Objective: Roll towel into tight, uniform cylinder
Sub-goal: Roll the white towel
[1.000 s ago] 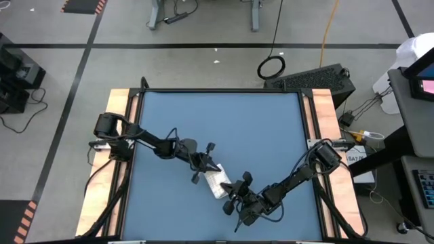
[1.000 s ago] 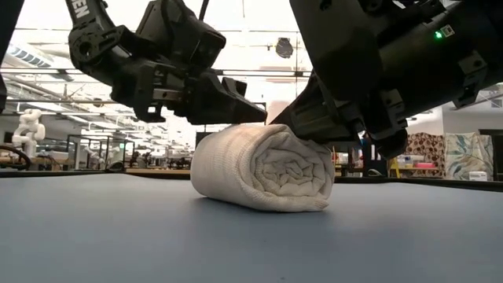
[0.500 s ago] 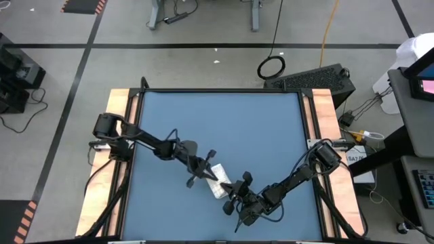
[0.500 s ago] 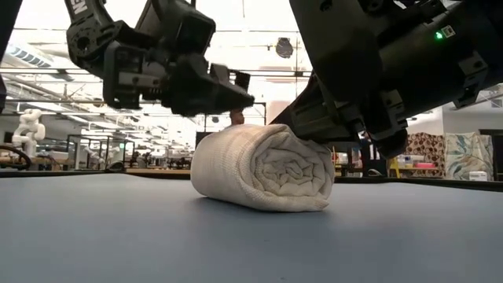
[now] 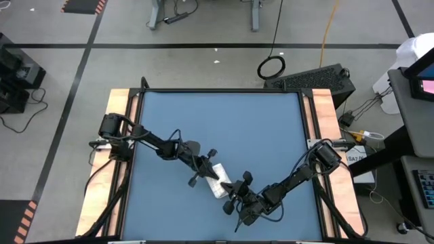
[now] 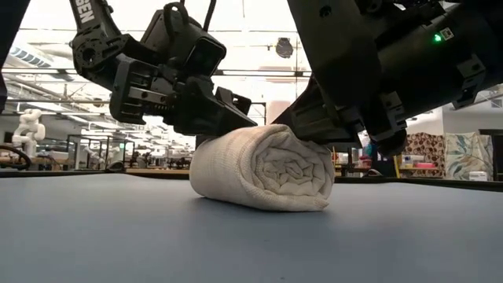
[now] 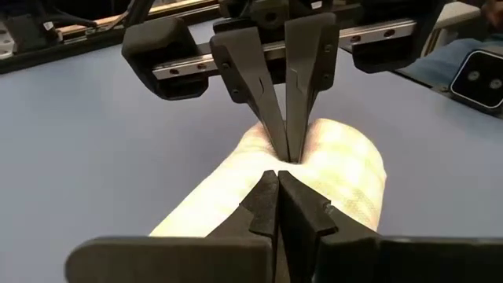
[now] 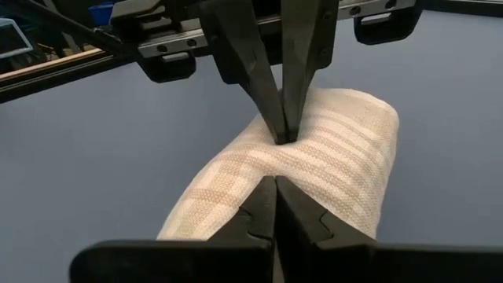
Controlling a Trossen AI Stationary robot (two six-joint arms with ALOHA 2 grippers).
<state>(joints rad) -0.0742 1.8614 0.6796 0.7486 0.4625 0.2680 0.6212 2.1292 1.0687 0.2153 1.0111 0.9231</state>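
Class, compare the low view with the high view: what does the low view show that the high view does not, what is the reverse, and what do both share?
Only the low view shows the rolled towel's spiral end and the room behind. Only the high view shows the whole blue table, its wooden side rails and the floor around it. Both show the towel lying rolled on the table, with the shut left hand and shut right hand at it from opposite sides.
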